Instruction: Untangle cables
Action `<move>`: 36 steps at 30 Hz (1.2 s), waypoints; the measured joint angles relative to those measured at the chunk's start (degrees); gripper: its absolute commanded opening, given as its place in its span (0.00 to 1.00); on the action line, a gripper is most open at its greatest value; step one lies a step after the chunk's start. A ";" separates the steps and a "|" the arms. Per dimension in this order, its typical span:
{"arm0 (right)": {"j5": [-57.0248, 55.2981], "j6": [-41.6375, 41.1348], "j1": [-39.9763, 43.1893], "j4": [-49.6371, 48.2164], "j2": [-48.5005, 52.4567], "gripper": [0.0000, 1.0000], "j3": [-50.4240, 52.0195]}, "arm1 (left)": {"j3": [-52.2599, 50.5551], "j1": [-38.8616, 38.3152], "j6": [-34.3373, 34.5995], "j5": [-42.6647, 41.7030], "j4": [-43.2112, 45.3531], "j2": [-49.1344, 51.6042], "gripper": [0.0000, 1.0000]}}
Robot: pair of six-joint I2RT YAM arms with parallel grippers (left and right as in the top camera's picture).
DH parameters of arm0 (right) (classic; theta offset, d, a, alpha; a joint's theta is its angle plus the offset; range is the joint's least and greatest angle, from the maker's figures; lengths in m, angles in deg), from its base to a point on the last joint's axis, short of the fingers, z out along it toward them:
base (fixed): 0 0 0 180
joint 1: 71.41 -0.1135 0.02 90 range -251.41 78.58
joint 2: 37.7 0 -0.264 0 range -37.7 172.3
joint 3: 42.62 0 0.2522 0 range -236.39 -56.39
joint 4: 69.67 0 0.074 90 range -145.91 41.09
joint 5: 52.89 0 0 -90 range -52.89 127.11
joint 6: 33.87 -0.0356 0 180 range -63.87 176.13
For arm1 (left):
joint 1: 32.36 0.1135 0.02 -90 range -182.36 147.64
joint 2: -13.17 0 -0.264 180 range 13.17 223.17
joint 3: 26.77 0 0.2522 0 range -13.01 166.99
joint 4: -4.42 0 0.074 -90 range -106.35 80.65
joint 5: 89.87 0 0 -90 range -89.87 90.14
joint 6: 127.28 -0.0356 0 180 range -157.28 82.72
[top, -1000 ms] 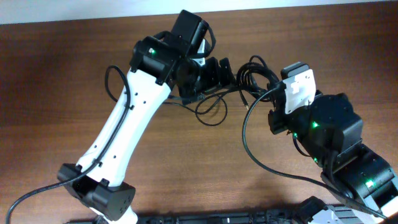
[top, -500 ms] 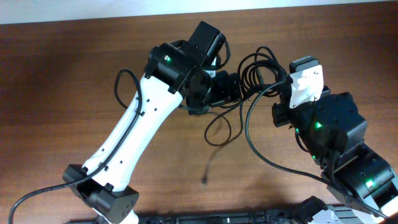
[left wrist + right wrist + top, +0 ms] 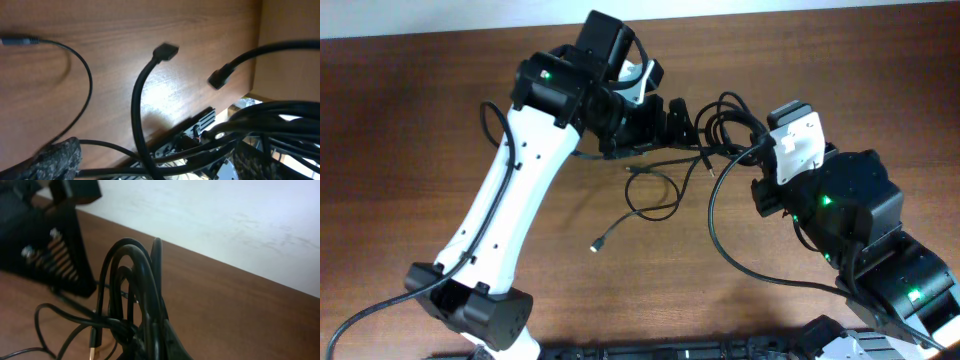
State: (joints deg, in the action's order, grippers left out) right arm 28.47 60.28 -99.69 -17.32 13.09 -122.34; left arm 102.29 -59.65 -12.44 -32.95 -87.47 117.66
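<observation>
Item: cables (image 3: 725, 125), bunched between both arms at the far side of the tabletop (image 3: 410, 120).
Right jaws: clamped on the bundle.
Left jaws: spread wide, with strands running between them.
Change I noted: one strand (image 3: 610, 234) had dropped free and its plug (image 3: 595, 246) lay apart. I judged this partial progress.

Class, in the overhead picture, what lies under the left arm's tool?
Thin black cables trail out from under the left tool onto the wooden table, one ending in a plug. The stretch directly beneath is covered by the tool.
</observation>
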 measured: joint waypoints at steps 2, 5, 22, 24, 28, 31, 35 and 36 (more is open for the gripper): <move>1.49 1.09 0.00 0.57 0.00 0.04 0.00 | 0.00 1.01 -1.99 -0.35 0.94 0.00 0.84; 3.04 2.34 0.00 0.63 0.00 0.04 0.00 | 0.00 2.32 -4.98 -0.63 2.47 -0.04 0.77; 10.73 3.17 0.07 0.42 -0.24 0.04 0.00 | 0.00 -0.46 -13.11 -0.13 5.55 -0.46 0.82; 10.93 3.15 0.07 0.42 -0.24 0.04 0.00 | 0.00 -0.46 -13.16 -0.13 5.51 -0.46 0.80; 12.20 3.15 0.07 0.24 -0.22 0.04 0.00 | 0.00 -0.52 -13.29 -0.17 5.49 -0.46 0.77; 15.85 3.15 0.07 -0.81 -0.24 0.04 0.00 | 0.00 -1.31 -13.31 -0.11 5.55 -0.46 0.74; 21.38 3.13 0.11 -1.46 -0.28 0.04 0.00 | 0.00 -2.58 -14.38 0.24 5.53 -0.46 0.71; 21.86 3.10 0.11 -1.44 -0.28 0.04 0.00 | 0.00 -2.73 -14.62 0.26 5.53 -0.46 0.70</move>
State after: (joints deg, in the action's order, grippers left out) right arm 50.33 63.38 -99.58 -18.77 12.80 -122.34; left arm 102.29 -62.38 -27.06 -32.68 -81.94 117.20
